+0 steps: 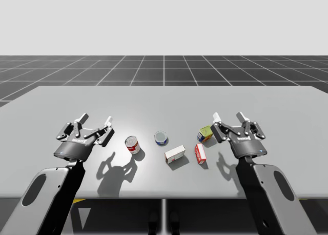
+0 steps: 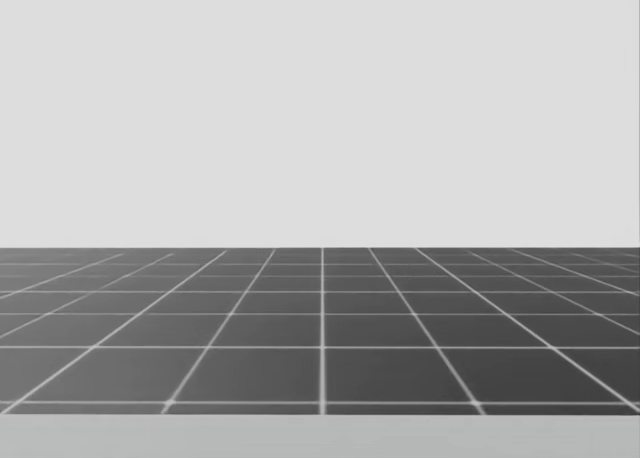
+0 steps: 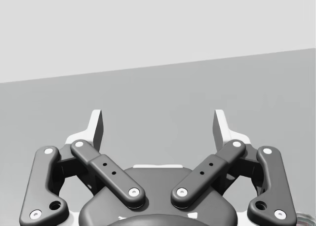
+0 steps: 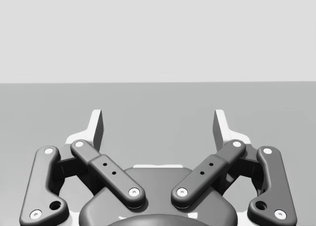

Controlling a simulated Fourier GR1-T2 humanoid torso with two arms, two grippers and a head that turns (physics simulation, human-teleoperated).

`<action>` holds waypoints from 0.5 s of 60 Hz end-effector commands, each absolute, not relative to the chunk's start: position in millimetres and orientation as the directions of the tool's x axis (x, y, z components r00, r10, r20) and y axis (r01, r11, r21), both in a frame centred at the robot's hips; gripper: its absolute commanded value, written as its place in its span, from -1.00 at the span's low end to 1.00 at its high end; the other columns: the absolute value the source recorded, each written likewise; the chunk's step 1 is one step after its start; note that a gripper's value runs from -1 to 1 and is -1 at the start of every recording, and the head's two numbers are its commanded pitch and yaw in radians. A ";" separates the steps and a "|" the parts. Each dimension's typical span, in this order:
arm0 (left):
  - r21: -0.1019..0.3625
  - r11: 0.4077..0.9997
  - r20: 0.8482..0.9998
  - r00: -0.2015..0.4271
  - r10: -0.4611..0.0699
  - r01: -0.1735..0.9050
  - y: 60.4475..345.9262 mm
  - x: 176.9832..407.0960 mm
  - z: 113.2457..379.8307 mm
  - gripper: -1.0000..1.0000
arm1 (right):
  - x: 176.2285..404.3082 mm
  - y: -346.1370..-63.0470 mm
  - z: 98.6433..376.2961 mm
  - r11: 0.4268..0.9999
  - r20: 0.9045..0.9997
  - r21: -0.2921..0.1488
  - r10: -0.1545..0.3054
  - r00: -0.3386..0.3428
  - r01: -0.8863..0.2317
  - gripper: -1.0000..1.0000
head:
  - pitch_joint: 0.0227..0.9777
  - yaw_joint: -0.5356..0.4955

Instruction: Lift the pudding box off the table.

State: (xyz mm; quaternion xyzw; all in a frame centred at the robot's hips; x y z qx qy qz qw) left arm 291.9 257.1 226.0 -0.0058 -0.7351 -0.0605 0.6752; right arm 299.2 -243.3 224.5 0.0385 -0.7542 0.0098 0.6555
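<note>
- Both hover spread and empty: left gripper [image 1: 95, 120] and right gripper [image 1: 228, 116], above the flat grey table [image 1: 164, 99].
- Likely the pudding box, the white-and-red cardboard box [image 1: 175, 154] lies untouched on it; reach, grip and lift remain.

High view: above the near side of the table [image 1: 164, 99], well back and tilted down; faces across the whole top to the grid floor [image 1: 164, 65] beyond
Head view: level gaze out past the table's far side; a pale strip of table at the lower edge, then floor
Left wrist view: close behind the left gripper [image 3: 158, 118], facing across the table top; horizon tilted
Right wrist view: close behind the right gripper [image 4: 158, 118], facing across the table top; horizon level
Shared: table top in all four; floor beyond the table in high and head views
</note>
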 end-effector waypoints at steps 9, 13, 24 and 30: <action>0.086 0.992 0.993 -0.086 -0.079 0.088 256.3 291.8 225.8 -1.00 | 297.9 -242.7 225.8 0.991 0.992 0.043 -0.057 -0.112 -0.130 -1.00 | -0.82 0.05; 0.087 0.993 0.993 -0.084 -0.080 0.084 256.0 291.9 225.7 -1.00 | 298.6 -243.7 225.4 0.992 0.993 0.035 -0.048 -0.108 -0.120 -1.00 | -0.73 0.05; 0.092 0.992 0.993 -0.080 -0.086 0.081 255.0 292.0 225.4 -1.00 | 299.2 -243.5 225.4 0.994 0.992 0.021 -0.033 -0.118 -0.105 -1.00 | -0.40 0.06; 0.095 0.992 0.993 -0.078 -0.089 0.080 254.8 292.4 225.1 -1.00 | 299.5 -243.2 225.4 0.994 0.993 0.016 -0.028 -0.117 -0.104 -1.00 | -0.18 0.06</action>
